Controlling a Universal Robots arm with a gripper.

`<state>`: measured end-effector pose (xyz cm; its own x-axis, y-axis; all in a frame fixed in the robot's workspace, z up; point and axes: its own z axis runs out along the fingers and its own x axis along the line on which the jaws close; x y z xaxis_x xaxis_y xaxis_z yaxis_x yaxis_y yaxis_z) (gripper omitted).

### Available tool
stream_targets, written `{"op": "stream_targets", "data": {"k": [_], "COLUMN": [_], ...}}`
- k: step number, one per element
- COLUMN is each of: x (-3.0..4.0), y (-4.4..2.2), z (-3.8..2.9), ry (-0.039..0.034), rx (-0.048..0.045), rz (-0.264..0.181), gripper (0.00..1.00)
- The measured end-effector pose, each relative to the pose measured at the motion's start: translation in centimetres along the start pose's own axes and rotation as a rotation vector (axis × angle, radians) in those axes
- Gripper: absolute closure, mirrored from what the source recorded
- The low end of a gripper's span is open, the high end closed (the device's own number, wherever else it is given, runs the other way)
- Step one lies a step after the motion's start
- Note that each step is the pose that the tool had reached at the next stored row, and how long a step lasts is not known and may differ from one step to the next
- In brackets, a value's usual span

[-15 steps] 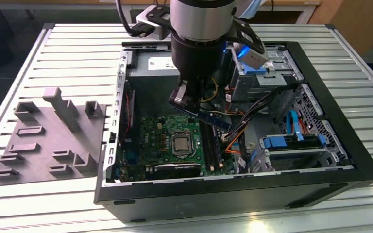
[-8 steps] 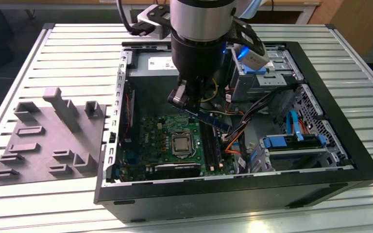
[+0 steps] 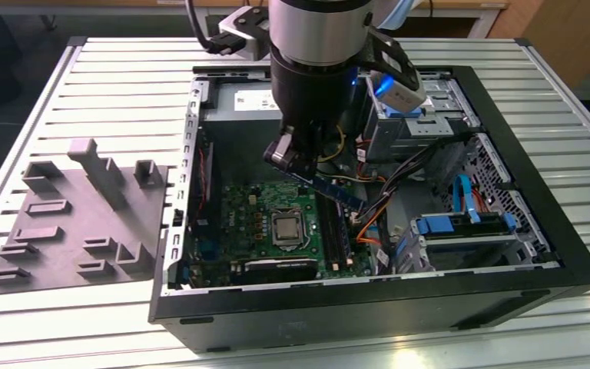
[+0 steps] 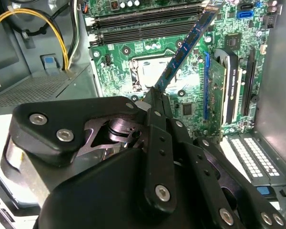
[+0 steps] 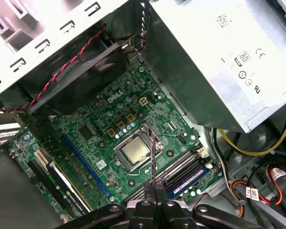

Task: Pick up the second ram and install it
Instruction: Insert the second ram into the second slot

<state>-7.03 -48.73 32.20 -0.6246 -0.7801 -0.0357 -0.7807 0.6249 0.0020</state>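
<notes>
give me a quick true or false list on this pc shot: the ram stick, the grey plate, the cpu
1. The hand grips the second ram over the motherboard. True.
2. The second ram is seated in a slot. False: it hangs tilted above the board, held by one end.
3. The grey fixture plate lies inside the computer case. False: it lies on the slatted table, to the exterior view's left of the case.
4. The processor sits bare in its socket, with no cooler over it. True.
</notes>
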Motion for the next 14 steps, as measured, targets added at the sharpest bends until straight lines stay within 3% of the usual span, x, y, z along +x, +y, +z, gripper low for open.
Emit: {"op": "stream_targets", "data": {"k": [14], "x": [0.00], "y": [0.00], "z": [0.00], "ry": [-0.0001], "rx": [0.0021], "rz": [0.060], "gripper": [0.89]}}
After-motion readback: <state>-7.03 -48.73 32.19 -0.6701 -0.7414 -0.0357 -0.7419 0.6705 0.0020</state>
